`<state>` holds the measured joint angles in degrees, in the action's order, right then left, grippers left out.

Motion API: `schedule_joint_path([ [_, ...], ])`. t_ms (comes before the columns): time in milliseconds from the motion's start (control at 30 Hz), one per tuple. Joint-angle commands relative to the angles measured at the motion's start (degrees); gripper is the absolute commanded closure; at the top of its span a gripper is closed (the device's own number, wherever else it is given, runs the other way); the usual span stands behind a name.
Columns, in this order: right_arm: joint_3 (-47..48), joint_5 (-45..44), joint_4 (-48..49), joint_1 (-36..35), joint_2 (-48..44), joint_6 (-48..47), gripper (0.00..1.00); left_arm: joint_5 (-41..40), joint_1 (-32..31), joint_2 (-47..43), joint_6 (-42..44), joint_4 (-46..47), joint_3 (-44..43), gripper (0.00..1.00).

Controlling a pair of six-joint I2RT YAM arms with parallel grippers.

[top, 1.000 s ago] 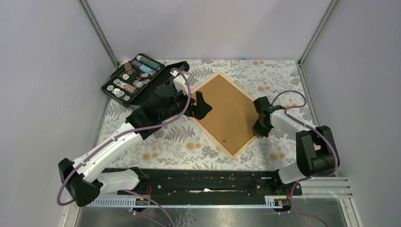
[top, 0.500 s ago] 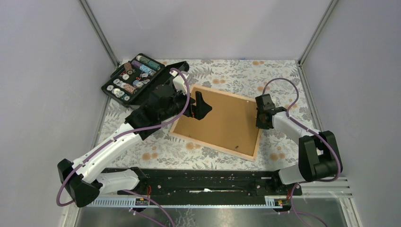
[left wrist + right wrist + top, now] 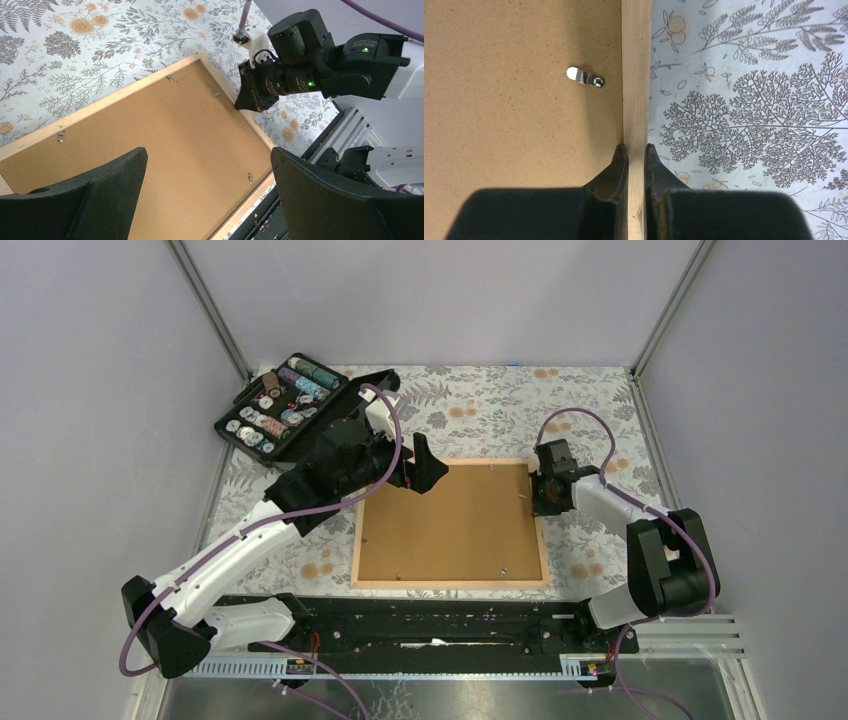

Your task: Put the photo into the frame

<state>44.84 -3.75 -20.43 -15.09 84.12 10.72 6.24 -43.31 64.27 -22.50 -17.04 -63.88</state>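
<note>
- Frame (image 3: 450, 584) lies flat and face down near the middle of the flowered worktop (image 3: 480, 410), squared up to the near edge, with its brown backing board (image 3: 450, 525) showing inside the pale wooden rails.
- Its photo cannot be seen in any view. Whether it sits under the board or elsewhere cannot be told.
- The right pincer (image 3: 636, 150) is pressed nearly together, pinching the frame's right rail, one finger on the board side and one on the outer side.
- The left pincer (image 3: 208, 152) is spread wide and holds nothing. It hangs above the frame's far left corner, apart from the wood.
- The frame looks light and stiff: thin rails that should take a pinch anywhere along their length without bending. It probably slides easily on the worktop, and a grip at one rail alone would let it swing.
- The front pane is likely the fragile part, so lifting or tipping calls for care.
- Small metal clips (image 3: 585, 76) lie on the board beside the rails. They look fiddly, suited to a fingertip nudge rather than a pinch.
- The board appears thin and rigid, best taken at an edge once it is free.
- A glossy print would likely be thin, bendy and slippery, best pinched at a bare margin.
</note>
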Motion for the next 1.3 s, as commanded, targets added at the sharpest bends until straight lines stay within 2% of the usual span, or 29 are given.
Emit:
schedule_joint_path([
  [0,6.0,-1.0,2.3,-0.1,0.9,3.1,1.00,0.1,0.3,-0.3,0.0,2.1,-0.6,0.01],
  [67,7.4,-2.1,1.1,-0.1,1.8,3.7,0.98,0.2,0.3,-0.3,0.0,2.0,-0.7,0.01],
  [100,7.8,-2.6,0.5,-0.1,1.9,3.8,0.87,0.3,0.2,-0.4,-0.1,2.1,-0.6,0.01],
  [167,8.0,-2.9,-0.2,-0.1,1.0,3.5,0.59,0.3,0.3,-0.4,-0.1,2.1,-0.6,0.01],
  [200,8.1,-3.0,-0.6,-0.1,0.2,3.5,0.52,0.4,0.3,-0.3,-0.1,2.1,-0.7,0.01],
  [400,10.4,-2.1,-2.9,-0.1,0.1,4.6,0.28,1.0,0.3,-0.2,-0.3,2.2,-0.7,0.01],
  [533,14.4,-1.0,-3.9,0.0,5.0,2.8,0.25,0.5,0.3,-0.1,-0.1,2.2,-0.6,0.01],
  [600,14.5,1.2,-1.3,0.7,6.7,1.1,0.18,0.3,0.2,0.0,0.0,2.1,-0.6,0.01],
  [700,15.9,6.1,0.1,2.6,9.6,0.4,0.17,0.7,0.3,-0.2,-0.1,2.2,-0.5,0.01],
  [967,16.7,5.1,-0.4,2.6,13.1,-0.2,0.20,1.0,0.3,0.0,0.0,2.1,-0.7,0.01],
  [1267,18.1,5.3,0.6,2.7,16.5,0.4,0.35,0.8,0.3,0.7,0.1,2.0,-0.8,0.01],
])
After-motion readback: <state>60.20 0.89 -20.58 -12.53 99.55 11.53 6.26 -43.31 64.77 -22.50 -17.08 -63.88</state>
